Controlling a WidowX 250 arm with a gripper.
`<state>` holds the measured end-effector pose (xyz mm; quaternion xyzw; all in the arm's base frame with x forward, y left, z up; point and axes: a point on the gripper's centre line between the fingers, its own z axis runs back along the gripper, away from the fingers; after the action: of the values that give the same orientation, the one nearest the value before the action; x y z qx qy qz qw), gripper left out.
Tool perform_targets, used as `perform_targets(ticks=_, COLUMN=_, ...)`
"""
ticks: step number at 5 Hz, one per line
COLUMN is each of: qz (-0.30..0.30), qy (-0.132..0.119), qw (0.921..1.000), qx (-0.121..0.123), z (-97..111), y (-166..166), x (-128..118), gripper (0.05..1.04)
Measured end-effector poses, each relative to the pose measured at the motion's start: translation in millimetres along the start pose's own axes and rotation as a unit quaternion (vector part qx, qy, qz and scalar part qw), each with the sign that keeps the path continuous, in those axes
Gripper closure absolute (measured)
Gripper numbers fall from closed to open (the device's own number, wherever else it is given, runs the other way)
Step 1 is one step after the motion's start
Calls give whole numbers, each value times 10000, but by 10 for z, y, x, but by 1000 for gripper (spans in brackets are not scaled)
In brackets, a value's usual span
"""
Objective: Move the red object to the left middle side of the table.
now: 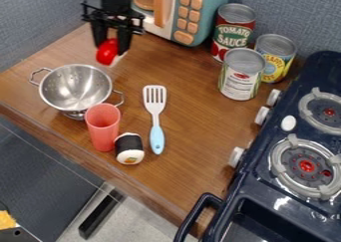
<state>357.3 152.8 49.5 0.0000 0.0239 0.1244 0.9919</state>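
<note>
The tool [110, 48] is in the upper left part of the camera view, hanging down in front of the toy microwave [180, 12] and a little to the left of it. It is holding the red object [106, 52] – one finger stands on each side of this thing, and its rounded red lower end comes out between them. A small whitish part is seen beside the red, near the right finger; I cannot tell what it is.

The red object is above and to the right of the metal colander [75, 86] in the view, near its rim but apart from it. The colander stands upright on the worktop [190, 131], with one handle to the upper left and the other to the lower right. Just beside it, toward the front edge, is the pinkish-red cup [102, 129], and next to the cup lies a black and white toy [129, 149] which looks like a sushi roll.

The spatula [154, 101] lies in the middle, its white slotted head toward the back and its light blue handle toward the front. Behind, on the right, three cans stand upright close together: the tomato sauce can [233, 32], the yellow-labelled can [275, 57] and, in front of them, the white-labelled can [241, 76]. The dark blue stove [266, 186] is at the right side.
</note>
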Motion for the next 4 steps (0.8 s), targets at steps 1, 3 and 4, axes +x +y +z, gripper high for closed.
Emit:
perform_targets(ticks=1, qz=108, qy=346, qw=9993, qx=92, z=-73, y=67, x=-9, gripper=526)
perform_targets(ticks=3, qz=678, qy=460, qw=9957, qx=438, z=31, y=283, x=-55, gripper=526)
perform_targets(ticks=4, qz=1286, qy=274, qw=9911, qx=204, z=122, y=728, x=-97, gripper=527)
